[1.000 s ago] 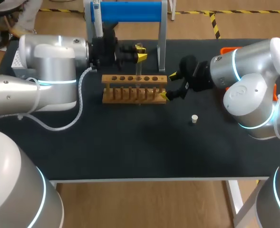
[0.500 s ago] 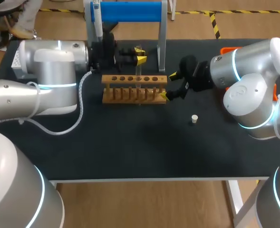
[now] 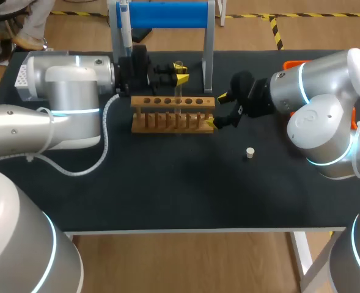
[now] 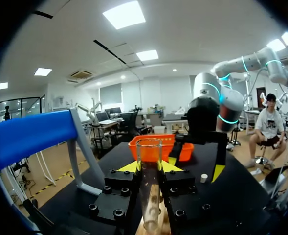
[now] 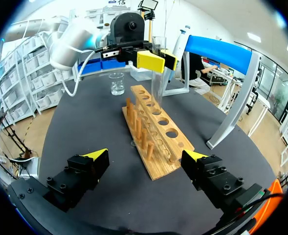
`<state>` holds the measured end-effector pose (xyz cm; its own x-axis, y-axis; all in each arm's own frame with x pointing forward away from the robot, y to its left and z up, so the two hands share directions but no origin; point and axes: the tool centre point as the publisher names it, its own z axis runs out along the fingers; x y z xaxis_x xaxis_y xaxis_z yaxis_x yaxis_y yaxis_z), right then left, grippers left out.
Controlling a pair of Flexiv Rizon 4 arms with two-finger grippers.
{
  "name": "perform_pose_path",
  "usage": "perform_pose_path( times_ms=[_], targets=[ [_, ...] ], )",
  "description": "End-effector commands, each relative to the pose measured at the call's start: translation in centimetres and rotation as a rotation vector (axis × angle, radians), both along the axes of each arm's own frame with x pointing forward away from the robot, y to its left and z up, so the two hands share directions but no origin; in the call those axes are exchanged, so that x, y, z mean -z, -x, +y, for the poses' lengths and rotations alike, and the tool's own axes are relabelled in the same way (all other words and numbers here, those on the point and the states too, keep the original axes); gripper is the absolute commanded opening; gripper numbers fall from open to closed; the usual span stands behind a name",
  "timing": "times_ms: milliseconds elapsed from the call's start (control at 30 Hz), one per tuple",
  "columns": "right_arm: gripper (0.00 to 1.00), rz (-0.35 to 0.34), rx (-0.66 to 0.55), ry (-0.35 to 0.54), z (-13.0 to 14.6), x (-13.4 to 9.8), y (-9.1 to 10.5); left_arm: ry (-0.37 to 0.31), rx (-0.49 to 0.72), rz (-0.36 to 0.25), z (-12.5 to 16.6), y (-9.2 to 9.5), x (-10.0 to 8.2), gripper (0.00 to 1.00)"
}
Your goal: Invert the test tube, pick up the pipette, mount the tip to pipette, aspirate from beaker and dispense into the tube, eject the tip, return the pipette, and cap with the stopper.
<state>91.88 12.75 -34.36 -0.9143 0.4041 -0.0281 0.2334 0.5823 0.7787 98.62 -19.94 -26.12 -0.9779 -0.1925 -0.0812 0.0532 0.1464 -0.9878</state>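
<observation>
My left gripper (image 3: 179,69) is shut on a clear glass test tube (image 3: 179,91), held upright with its mouth up over the wooden rack (image 3: 173,113). In the left wrist view the test tube (image 4: 149,196) stands between the yellow tips of my left gripper (image 4: 149,167). Its lower end is near the rack's top board. My right gripper (image 3: 219,110) stands open at the rack's right end, and in its own view the right gripper (image 5: 144,161) has the rack (image 5: 156,129) ahead of its fingers. The pipette (image 3: 123,24) hangs on the blue stand (image 3: 167,13). A white stopper (image 3: 249,152) lies on the mat.
A glass beaker (image 5: 117,83) stands beyond the rack's far end in the right wrist view. An orange bin (image 3: 291,64) sits at the back right. A white tip box (image 3: 22,76) is behind my left arm. Open mat lies in front of the rack.
My left arm's forearm has shifted slightly, while its gripper stays above the rack with the tube. The right arm has not moved.
</observation>
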Motion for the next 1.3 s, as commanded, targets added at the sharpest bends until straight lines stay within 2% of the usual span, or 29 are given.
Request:
perform_pose_path(
  times_ms=[33, 933, 967, 1000, 1033, 1167, 1300],
  targets=[
    [1.0, 0.002, 0.0, 0.002, 0.0, -0.1, 0.0, 0.003, -0.005, -0.002, -0.1, -0.1, 0.4, 0.0],
    [1.0, 0.002, 0.0, 0.002, 0.0, -0.1, 0.0, 0.005, -0.014, 0.022, -0.2, 0.2, 1.6, 0.0],
    [1.0, 0.002, 0.0, 0.002, 0.0, -0.1, 0.0, 0.004, -0.013, 0.024, -0.2, 0.2, 1.7, 0.22],
    [1.0, 0.002, 0.0, 0.002, 0.0, -0.1, 0.0, 0.003, -0.013, 0.025, -0.2, 0.2, 1.7, 0.73],
    [1.0, 0.002, 0.0, 0.002, 0.0, -0.1, 0.0, 0.002, -0.013, 0.027, -0.2, 0.2, 1.7, 1.0],
    [1.0, 0.002, 0.0, 0.002, 0.0, -0.1, 0.0, -0.001, -0.014, 0.03, 0.0, 0.3, 1.6, 1.0],
    [1.0, 0.002, 0.0, 0.002, 0.0, -0.1, 0.0, -0.005, -0.011, 0.03, 0.4, 0.6, 0.5, 1.0]
  ],
)
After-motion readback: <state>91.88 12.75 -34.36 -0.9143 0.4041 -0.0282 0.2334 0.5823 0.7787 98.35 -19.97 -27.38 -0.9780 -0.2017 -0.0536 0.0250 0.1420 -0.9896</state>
